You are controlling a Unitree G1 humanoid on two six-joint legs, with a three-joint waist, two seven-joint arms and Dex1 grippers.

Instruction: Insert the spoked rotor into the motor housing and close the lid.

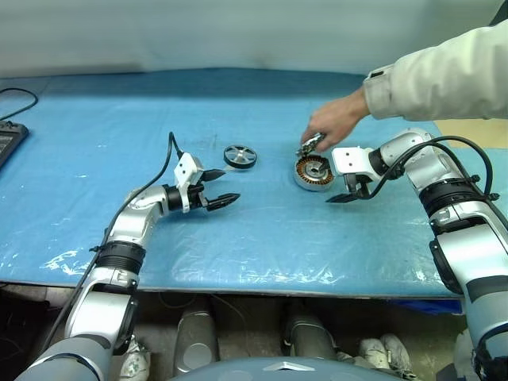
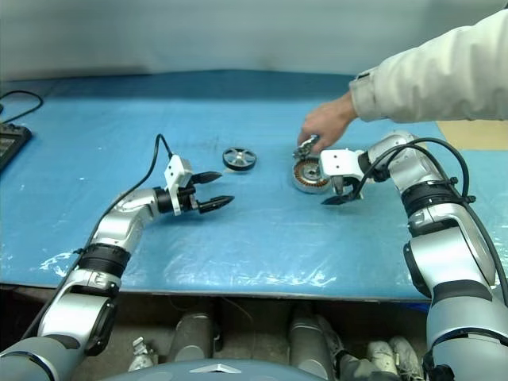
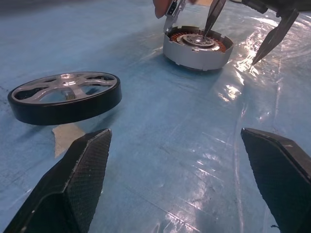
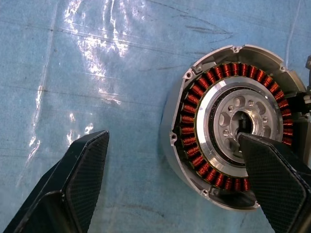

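Observation:
The spoked rotor (image 1: 240, 155), a dark wheel with silvery spokes, lies flat on the blue sheet. To its right sits the motor housing (image 1: 314, 174) with its copper coils showing (image 4: 228, 131). A person's hand (image 1: 335, 123) holds the lid (image 1: 309, 144) tipped up at the housing's far rim. My left gripper (image 1: 229, 186) hovers open just in front of the rotor, level and pointing right. My right gripper (image 1: 337, 189) is open and angled down at the housing, one finger (image 4: 272, 174) over the hub, the other (image 4: 73, 179) over the sheet beside it.
A blue plastic-covered sheet (image 1: 262, 238) covers the table, its front edge close to me. A black device (image 1: 8, 143) and a cable (image 1: 20, 99) lie at the far left. The person's sleeve (image 1: 444, 75) reaches in from the upper right.

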